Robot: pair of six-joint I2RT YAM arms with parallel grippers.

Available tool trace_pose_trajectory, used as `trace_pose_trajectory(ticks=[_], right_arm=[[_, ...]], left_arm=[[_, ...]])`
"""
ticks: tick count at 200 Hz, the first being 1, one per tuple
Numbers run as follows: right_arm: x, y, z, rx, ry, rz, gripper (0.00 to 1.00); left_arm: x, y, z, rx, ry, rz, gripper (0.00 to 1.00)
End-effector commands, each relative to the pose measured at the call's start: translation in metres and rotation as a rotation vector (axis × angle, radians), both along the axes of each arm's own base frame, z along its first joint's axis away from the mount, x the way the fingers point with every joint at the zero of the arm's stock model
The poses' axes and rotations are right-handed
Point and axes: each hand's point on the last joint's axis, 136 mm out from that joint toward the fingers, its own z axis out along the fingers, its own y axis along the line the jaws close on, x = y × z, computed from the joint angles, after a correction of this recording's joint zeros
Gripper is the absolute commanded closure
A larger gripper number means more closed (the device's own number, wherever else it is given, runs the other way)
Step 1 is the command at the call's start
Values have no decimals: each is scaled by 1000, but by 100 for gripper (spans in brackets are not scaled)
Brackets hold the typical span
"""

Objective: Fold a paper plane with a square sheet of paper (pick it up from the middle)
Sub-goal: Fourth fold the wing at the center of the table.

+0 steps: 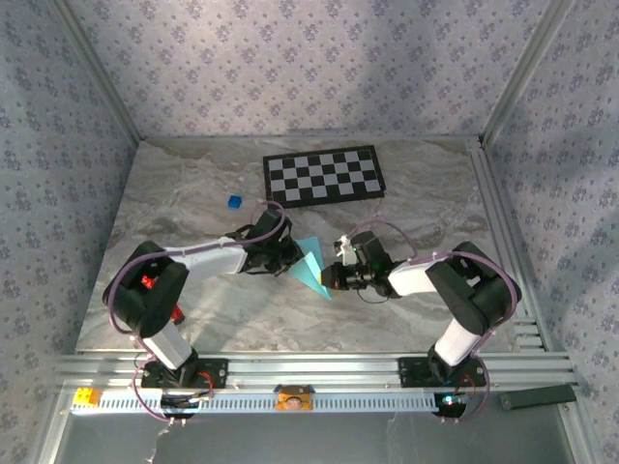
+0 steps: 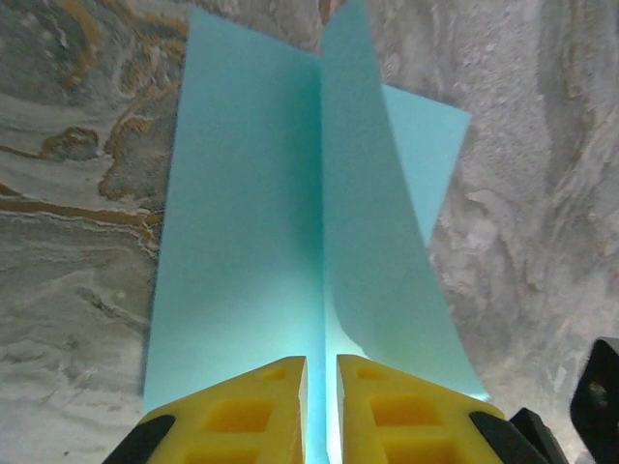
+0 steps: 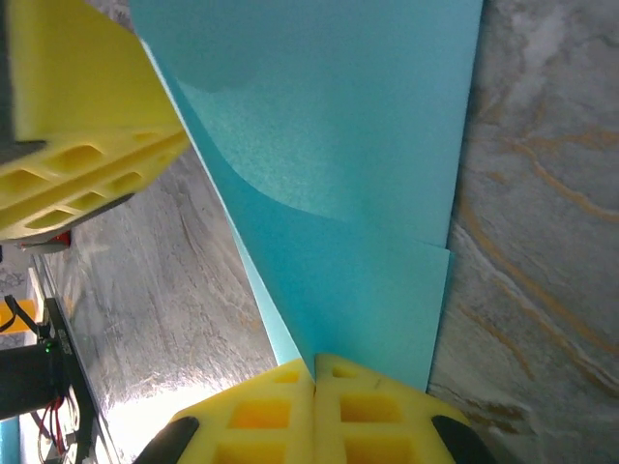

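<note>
The square sheet of paper (image 1: pixel 311 263), light blue and creased, stands off the marble table between my two grippers. My left gripper (image 1: pixel 295 253) reaches it from the left. In the left wrist view the yellow jaws of the left gripper (image 2: pixel 321 372) stand a narrow gap apart, with the upright fold of the paper (image 2: pixel 251 242) running into that gap. My right gripper (image 1: pixel 327 277) comes from the right. In the right wrist view the right gripper (image 3: pixel 315 372) is shut on the paper's (image 3: pixel 358 222) lower edge. A yellow finger of the left gripper (image 3: pixel 77 126) shows at the upper left.
A black-and-white checkerboard (image 1: pixel 323 175) lies flat at the back of the table. A tiny dark-blue cube (image 1: pixel 233 202) sits to its left. Aluminium rails border the table on the right and front, and patterned walls enclose it.
</note>
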Motion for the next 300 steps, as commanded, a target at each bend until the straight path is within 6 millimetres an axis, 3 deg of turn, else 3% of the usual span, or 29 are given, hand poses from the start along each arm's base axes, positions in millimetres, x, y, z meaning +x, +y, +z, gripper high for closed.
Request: trace_pose_trajectory(ticks=[1,103,300], right_arm=[[0,-3,-4,20,36,-34,100],[5,-13,-3,85,68,-107,100],[1,-22,-20,108,154,-152,100]], left_arm=[[6,-13,4,-27,-13,-22,85],[-14,10,-41,88,95,18,93],[-19,22,-42,132,98,34,94]])
